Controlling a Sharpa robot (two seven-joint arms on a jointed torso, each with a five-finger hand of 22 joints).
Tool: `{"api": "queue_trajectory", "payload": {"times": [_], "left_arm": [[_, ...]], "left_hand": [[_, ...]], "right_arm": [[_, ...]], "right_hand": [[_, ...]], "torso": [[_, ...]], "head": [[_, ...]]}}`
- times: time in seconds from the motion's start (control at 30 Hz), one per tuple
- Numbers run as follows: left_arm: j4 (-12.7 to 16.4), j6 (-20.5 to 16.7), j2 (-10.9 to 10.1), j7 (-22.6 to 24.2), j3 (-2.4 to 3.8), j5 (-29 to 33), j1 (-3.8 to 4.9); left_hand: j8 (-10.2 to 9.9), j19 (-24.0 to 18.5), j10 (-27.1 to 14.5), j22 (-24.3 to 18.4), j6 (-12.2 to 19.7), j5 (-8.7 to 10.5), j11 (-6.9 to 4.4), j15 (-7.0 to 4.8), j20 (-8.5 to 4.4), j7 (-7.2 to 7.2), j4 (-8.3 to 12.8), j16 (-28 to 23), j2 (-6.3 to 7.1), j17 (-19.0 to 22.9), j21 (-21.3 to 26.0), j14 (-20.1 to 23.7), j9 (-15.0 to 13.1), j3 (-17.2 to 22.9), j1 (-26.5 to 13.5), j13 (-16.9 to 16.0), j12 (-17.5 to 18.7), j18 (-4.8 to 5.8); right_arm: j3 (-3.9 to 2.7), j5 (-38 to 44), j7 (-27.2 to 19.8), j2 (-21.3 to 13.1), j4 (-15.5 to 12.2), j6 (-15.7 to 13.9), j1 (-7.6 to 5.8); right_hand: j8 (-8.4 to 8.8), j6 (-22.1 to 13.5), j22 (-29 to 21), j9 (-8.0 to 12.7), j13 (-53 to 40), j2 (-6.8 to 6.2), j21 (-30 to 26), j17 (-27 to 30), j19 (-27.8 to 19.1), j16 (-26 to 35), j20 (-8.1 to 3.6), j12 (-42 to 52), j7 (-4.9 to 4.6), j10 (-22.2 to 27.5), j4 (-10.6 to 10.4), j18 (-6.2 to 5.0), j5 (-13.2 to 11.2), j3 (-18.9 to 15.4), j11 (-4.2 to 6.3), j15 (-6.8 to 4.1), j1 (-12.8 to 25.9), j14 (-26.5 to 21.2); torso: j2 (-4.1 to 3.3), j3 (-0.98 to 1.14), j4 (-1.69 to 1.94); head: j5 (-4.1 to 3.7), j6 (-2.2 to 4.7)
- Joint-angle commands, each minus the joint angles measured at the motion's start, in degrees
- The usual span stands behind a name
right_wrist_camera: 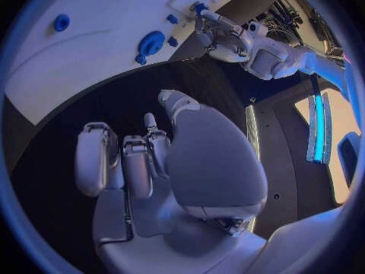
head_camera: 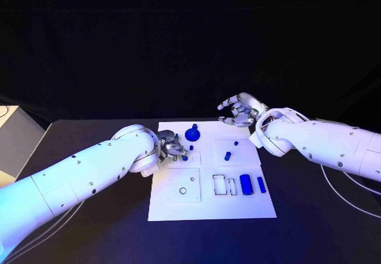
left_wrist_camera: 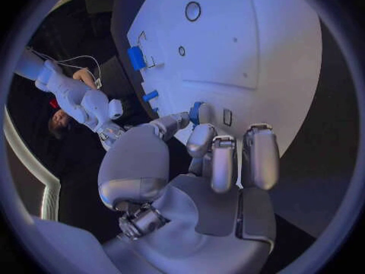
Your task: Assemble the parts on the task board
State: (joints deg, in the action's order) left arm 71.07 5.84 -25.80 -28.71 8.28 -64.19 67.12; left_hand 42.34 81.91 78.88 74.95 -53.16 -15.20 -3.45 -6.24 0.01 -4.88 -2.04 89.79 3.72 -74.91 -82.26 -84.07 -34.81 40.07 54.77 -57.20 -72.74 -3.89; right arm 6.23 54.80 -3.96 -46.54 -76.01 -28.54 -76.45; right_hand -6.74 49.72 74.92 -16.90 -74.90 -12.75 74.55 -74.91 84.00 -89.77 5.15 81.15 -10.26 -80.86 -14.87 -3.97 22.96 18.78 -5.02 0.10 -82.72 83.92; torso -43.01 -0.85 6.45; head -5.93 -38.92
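The left hand [head_camera: 170,149] pinches a small blue part [left_wrist_camera: 196,112] at its fingertips, right over the white board [head_camera: 174,206] — the nearer hand by far. The right hand [head_camera: 238,111] hangs beyond the board's far edge, fingers curled, holding nothing.

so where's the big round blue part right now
In the head view the big round blue part sits near the far edge of the task board, just beyond the left hand and nearer than the right hand, which hovers past the board's edge.
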Motion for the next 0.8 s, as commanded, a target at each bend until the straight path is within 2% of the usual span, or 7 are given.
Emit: {"api": "queue_trajectory", "payload": {"times": [0.03,0.37,0.8], "left_arm": [[0.30,-1.71,-0.01,0.29,0.02,-1.39,0.07],[0.74,-5.11,-0.81,1.30,0.04,-1.15,-0.01],[0.61,-5.09,-1.19,2.27,0.04,0.87,-0.40]], "left_hand": [[5.13,0.36,1.34,1.11,-6.70,-0.34,-1.08,-0.38,-0.13,6.20,1.08,0.21,-1.15,-15.09,-0.19,-5.93,-16.80,0.69,1.04,0.12,0.34,0.75],[5.02,0.23,1.21,0.87,-6.59,-0.23,-1.05,-0.39,-0.14,6.13,1.17,0.21,-1.24,-15.09,-0.06,-5.93,-16.79,0.72,1.02,0.50,0.58,0.69],[4.84,0.17,1.11,0.78,-6.36,-0.19,-1.01,-0.38,-0.14,6.09,1.44,0.21,-1.19,-15.09,0.00,-5.93,-16.81,0.77,1.11,0.70,0.75,0.67]], "right_arm": [[0.00,0.34,-0.09,0.08,0.01,0.87,0.04],[0.00,0.36,-0.07,0.02,-0.12,0.99,0.08],[0.01,0.36,0.03,-0.09,-0.43,1.27,0.15]], "right_hand": [[0.33,0.33,1.38,0.07,-6.62,-0.65,0.17,-15.09,2.16,-0.23,0.49,-0.02,0.09,0.20,0.08,0.46,0.17,0.33,-0.05,0.21,0.13,6.08],[0.32,0.45,1.39,0.06,-6.69,-0.67,0.17,-15.09,2.16,-0.23,0.48,0.07,0.10,0.10,-0.01,0.46,0.43,0.52,-0.04,0.21,0.34,6.08],[0.31,0.51,1.41,0.06,-6.68,-0.67,0.20,-15.09,2.17,-0.23,0.49,0.08,0.10,0.10,-0.08,0.46,0.55,0.63,-0.04,0.21,0.49,6.08]], "torso": [[0.00,0.04,-0.01],[0.03,0.10,-0.01],[0.04,0.05,-0.04]], "head": [[0.07,-0.01],[-0.04,0.09],[-0.23,-0.09]]}}
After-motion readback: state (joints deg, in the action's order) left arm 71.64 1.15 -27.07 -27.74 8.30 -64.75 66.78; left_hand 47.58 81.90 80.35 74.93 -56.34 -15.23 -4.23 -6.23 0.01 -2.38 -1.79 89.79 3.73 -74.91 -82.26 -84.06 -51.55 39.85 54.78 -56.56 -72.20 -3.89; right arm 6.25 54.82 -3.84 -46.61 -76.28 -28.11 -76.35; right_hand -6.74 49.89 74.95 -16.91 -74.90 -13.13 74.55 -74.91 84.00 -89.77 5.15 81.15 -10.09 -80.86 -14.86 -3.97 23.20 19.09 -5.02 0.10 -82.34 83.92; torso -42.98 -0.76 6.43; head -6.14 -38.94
